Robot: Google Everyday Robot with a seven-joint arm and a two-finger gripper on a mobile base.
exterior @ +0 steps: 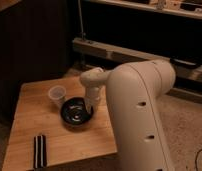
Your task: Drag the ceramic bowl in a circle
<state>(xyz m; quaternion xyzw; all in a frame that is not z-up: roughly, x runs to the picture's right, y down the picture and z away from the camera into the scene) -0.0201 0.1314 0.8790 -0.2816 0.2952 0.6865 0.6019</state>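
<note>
The ceramic bowl (75,113) is round, shallow and glossy black, sitting near the middle of the wooden table (29,130). My gripper (90,104) reaches down at the bowl's right rim, its tip at or just inside the edge. The large white arm fills the right side of the view and hides the table's right part. The bowl's left rim lies close beside the small cup.
A small translucent whitish cup (57,94) stands just left of and behind the bowl. A flat black block with pale stripes (40,151) lies near the table's front left edge. Dark shelving and a bench run behind the table.
</note>
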